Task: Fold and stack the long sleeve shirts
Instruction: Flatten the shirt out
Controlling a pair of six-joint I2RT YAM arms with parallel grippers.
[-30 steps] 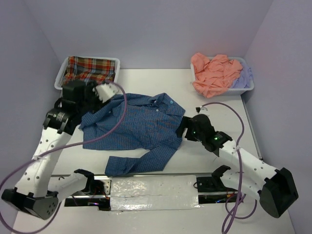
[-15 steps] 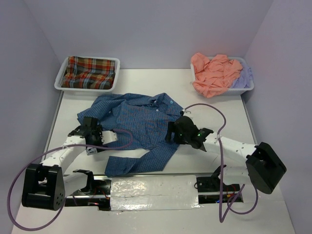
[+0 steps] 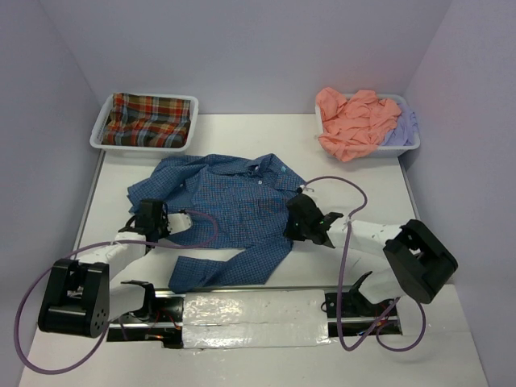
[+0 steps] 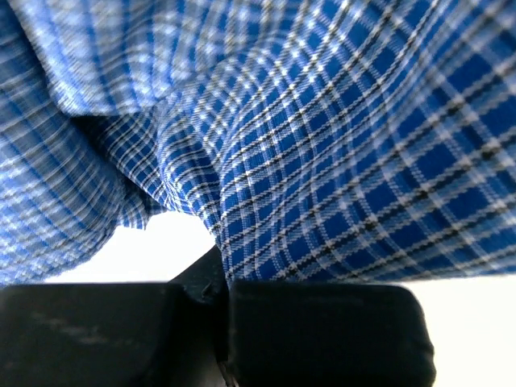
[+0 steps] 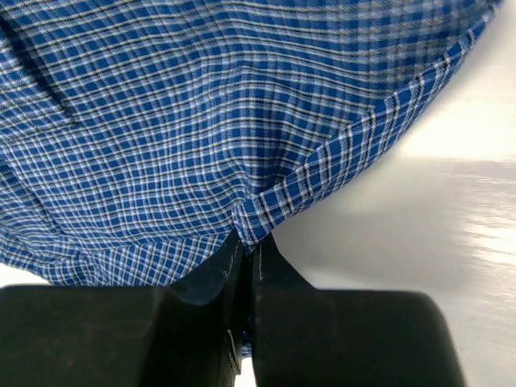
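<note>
I judge this early. The blue checked shirt (image 3: 230, 201) lies spread and unfolded mid-surface, 1 sleeve trailing along the near edge. My left fingers (image 4: 322, 330) are clamped on its left side, my right fingers (image 5: 339, 330) on its right hem. The red-green plaid shirt (image 3: 149, 119) lies in the left tray (image 3: 137, 147). The salmon shirt (image 3: 355, 121) and lavender shirt (image 3: 401, 129) sit crumpled in the right tray (image 3: 387, 153).

Top view's bright and even, just soft shadows on the table (image 3: 242, 133), bit of shine on the silver strip (image 3: 254, 310) at its near edge. Wrist views: table blown out white, fingers (image 4: 322, 330) nearly black. Left one's shirt (image 4: 363, 145) goes soft top-left.
</note>
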